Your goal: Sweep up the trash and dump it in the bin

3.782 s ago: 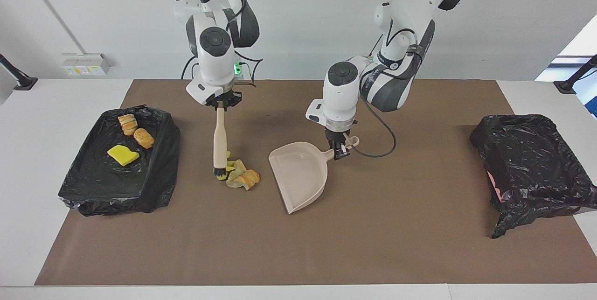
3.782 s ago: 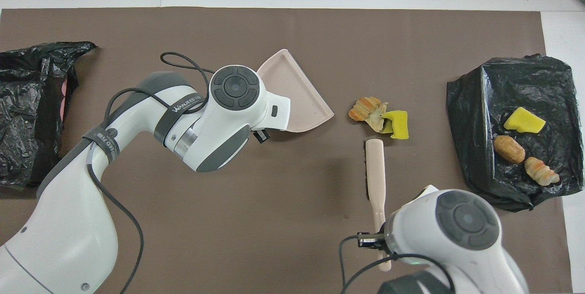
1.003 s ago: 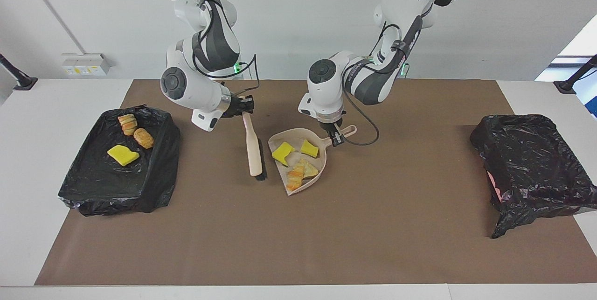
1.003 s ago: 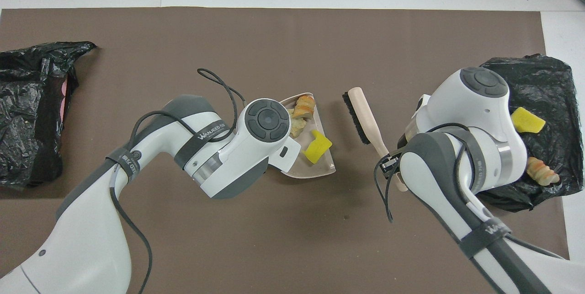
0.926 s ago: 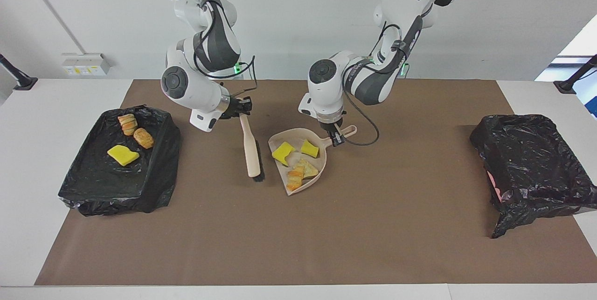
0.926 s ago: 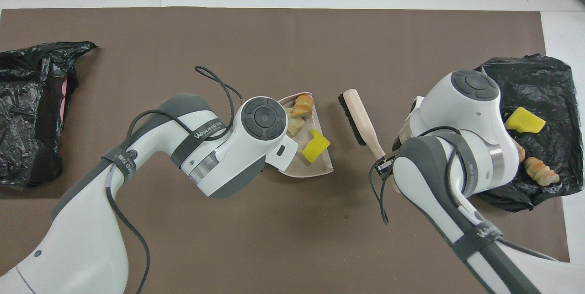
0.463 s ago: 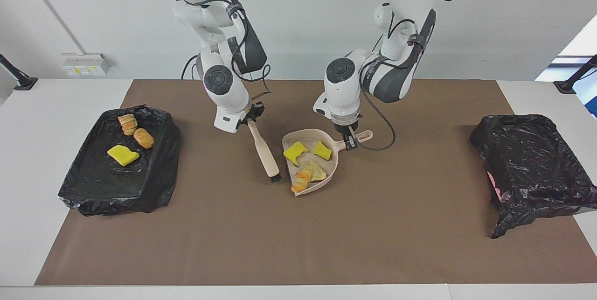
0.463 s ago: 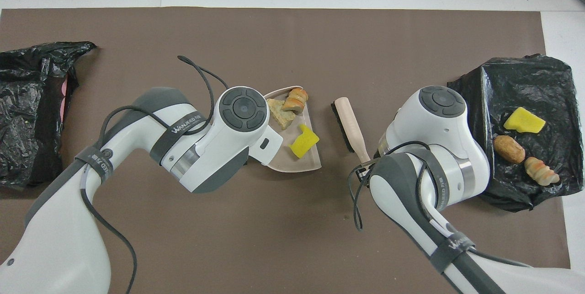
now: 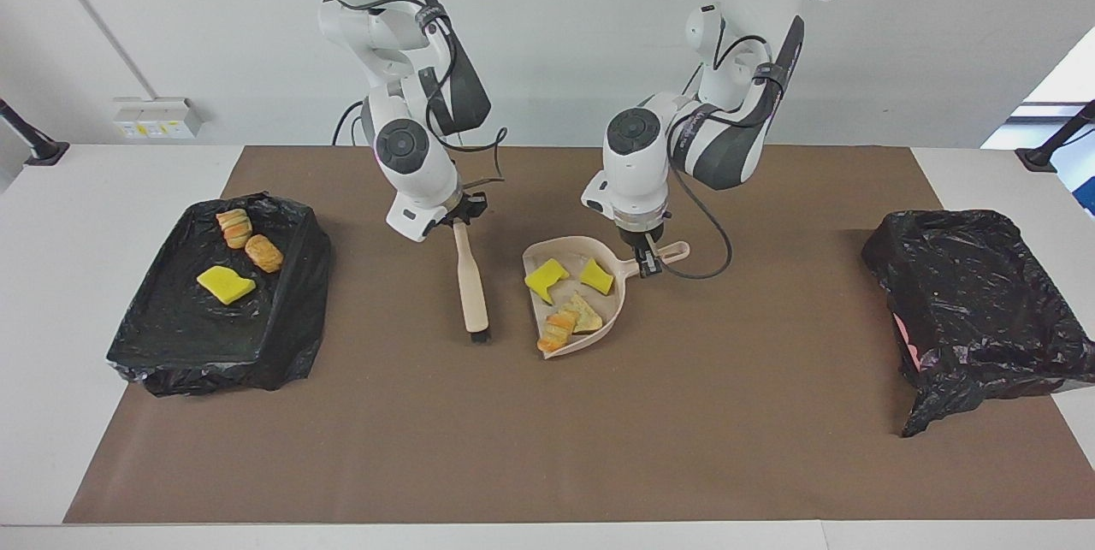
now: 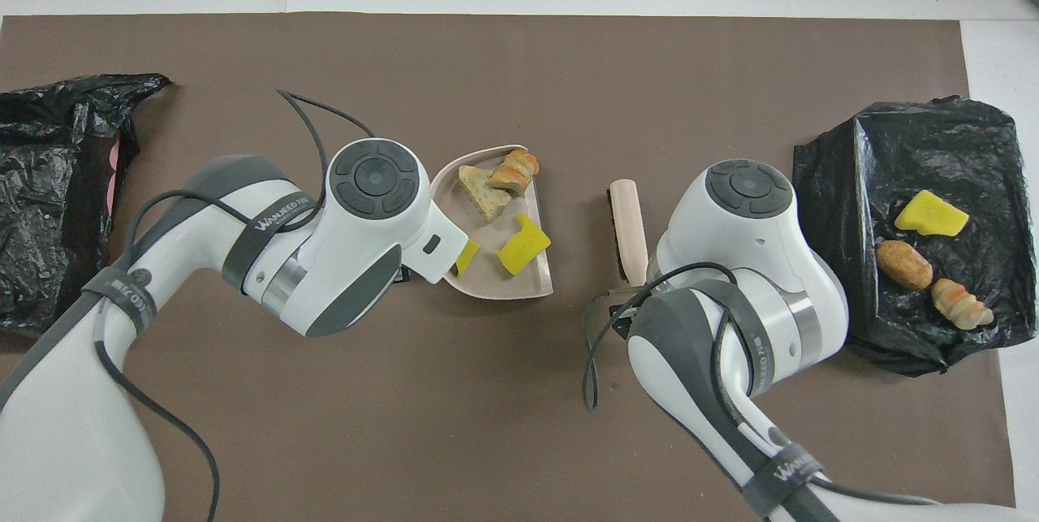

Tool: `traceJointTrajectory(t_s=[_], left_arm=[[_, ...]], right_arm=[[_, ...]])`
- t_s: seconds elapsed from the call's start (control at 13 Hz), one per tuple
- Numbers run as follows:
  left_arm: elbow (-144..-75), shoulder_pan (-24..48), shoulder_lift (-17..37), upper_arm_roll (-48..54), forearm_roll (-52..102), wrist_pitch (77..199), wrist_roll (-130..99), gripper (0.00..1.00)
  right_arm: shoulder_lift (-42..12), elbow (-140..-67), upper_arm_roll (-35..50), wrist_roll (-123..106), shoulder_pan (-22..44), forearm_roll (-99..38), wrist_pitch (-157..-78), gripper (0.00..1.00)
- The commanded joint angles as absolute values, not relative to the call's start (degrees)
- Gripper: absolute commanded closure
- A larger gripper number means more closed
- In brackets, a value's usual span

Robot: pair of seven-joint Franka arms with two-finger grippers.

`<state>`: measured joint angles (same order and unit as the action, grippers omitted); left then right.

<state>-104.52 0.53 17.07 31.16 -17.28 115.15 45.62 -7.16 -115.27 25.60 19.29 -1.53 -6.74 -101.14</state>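
The beige dustpan (image 9: 571, 259) (image 10: 480, 220) carries trash: two yellow sponge chunks (image 9: 545, 276) (image 10: 523, 243), a pale beige scrap (image 9: 587, 315) (image 10: 480, 181) and an orange bread lump (image 9: 559, 329) (image 10: 516, 168). My left gripper (image 9: 647, 257) is shut on the dustpan's handle. My right gripper (image 9: 458, 216) is shut on the top of the beige brush (image 9: 470, 285) (image 10: 628, 226), which hangs beside the dustpan with its black bristles low over the mat. The bin (image 9: 975, 293) (image 10: 49, 197), lined with a black bag, stands at the left arm's end of the table.
A tray lined with a black bag (image 9: 171, 328) (image 10: 860, 205) sits at the right arm's end. It holds a yellow sponge chunk (image 9: 225, 285) (image 10: 930, 213) and two bread lumps (image 9: 263, 252) (image 10: 903, 264). A brown mat (image 9: 547, 447) covers the table.
The dustpan with its trash has shifted toward the left arm's end. The right arm has swung inward with the brush, which now hangs steeper beside the dustpan.
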Motion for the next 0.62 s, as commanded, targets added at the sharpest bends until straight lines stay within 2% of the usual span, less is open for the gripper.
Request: traceJointTrajectory(t_s=[0.0,0.31,0.54], left_arm=[[-108.02,1.67,11.26,26.73,-12.84,116.98,51.31,1.0],[-108.9,2.89,8.36,19.28,-8.18,117.07,60.35,1.0],[-108.9,3.6,6.68,11.8,-3.97,117.07,69.93,1.0]], right_arm=[[-3.7,-117.5,25.84,26.43,2.53,-6.59,-100.37,1.0],[3.67,-126.28,25.84,30.92,7.55,-17.73,-101.07,1.0],[7.81,-130.77,25.84,34.34,12.9,-23.46,-104.94,1.0]])
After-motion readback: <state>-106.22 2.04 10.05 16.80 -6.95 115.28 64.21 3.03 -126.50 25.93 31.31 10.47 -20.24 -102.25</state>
